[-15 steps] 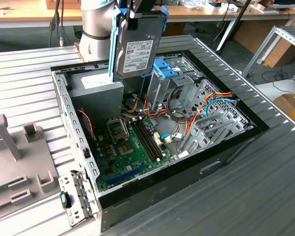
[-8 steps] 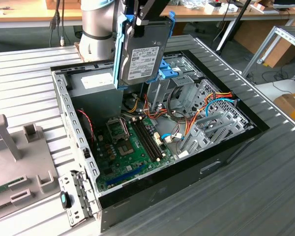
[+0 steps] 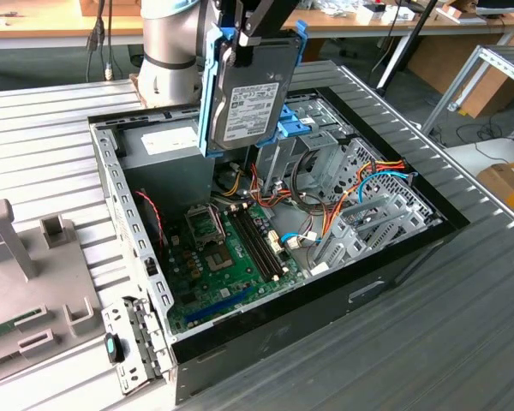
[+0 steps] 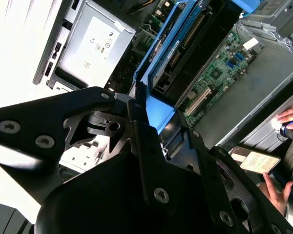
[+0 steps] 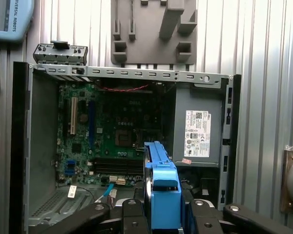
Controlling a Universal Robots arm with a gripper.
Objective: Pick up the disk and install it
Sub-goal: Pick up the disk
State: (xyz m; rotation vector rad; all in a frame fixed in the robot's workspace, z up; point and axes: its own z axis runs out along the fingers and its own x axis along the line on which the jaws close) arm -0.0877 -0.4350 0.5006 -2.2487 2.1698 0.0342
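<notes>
While the disk (image 3: 250,96) hangs on edge above the far part of the open computer case (image 3: 111,197), the gripper (image 3: 247,36) is clamped on its flat faces. To my eye it wants holding square to the drive cage (image 3: 338,150), clear of the loose cables (image 3: 373,180) on the exterior view's right.
</notes>
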